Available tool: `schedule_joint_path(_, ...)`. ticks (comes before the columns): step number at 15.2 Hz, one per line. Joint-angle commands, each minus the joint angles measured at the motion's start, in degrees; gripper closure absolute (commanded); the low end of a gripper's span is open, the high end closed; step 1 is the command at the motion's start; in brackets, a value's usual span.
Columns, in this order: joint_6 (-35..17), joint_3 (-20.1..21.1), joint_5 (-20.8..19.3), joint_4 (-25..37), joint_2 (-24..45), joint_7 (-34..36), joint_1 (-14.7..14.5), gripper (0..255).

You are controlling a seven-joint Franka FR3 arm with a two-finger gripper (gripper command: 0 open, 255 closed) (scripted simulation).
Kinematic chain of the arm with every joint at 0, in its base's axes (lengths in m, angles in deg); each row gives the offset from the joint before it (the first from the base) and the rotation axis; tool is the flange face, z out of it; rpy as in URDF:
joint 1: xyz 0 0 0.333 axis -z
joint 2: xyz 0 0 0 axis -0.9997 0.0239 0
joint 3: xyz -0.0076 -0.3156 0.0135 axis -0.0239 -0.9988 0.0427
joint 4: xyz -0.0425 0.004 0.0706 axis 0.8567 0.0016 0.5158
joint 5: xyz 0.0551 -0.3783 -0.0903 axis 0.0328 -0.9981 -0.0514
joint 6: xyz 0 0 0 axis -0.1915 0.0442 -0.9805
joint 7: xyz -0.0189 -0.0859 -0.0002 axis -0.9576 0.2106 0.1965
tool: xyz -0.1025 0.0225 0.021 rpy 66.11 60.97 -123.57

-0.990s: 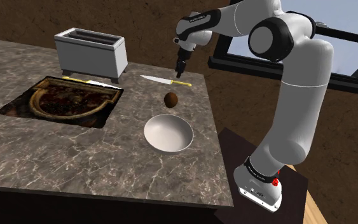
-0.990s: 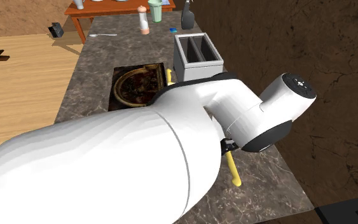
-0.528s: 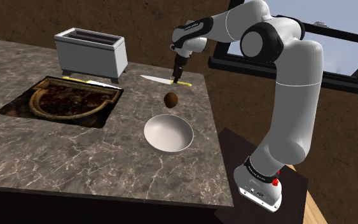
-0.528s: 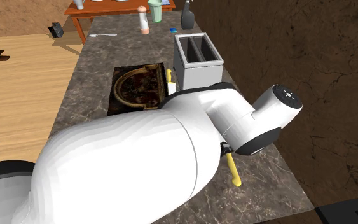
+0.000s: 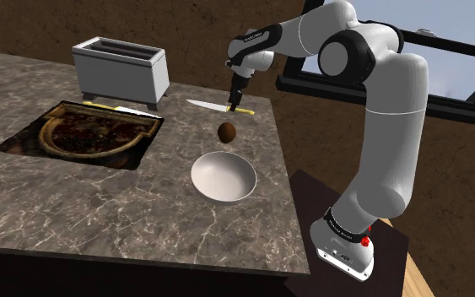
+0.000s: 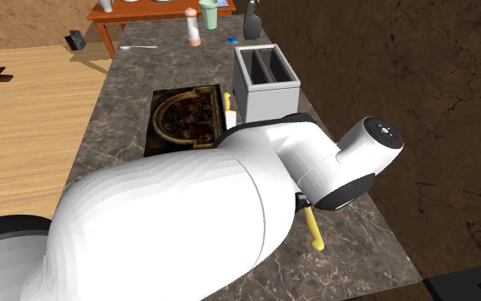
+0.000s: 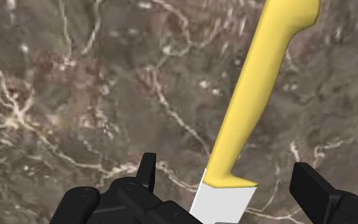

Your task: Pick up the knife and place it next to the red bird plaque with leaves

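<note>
Right of the grey two-slot toaster (image 5: 121, 69), the yellow-handled knife with its pale blade (image 5: 206, 104) lies flat on the brown marble worktop (image 5: 75, 202). The black tool (image 5: 235, 99) has dropped over it in the last second and now barely moves, fingers spread either side of the handle's root, not touching; closing looks next

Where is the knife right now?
In the shoulder view the knife lies on the counter near its far edge, right of the toaster, under the gripper.
</note>
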Motion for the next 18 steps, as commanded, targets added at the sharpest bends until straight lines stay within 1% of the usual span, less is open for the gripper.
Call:
schedule_joint_path(1,0.0,0.0,0.0,0.0,0.0,0.0,0.0,255)
schedule_joint_path(10,0.0,0.0,0.0,0.0,0.0,0.0,0.0,255)
schedule_joint_path(18,4.7,-0.8,-1.7,2.4,-2.6,1.7,-0.3,255)
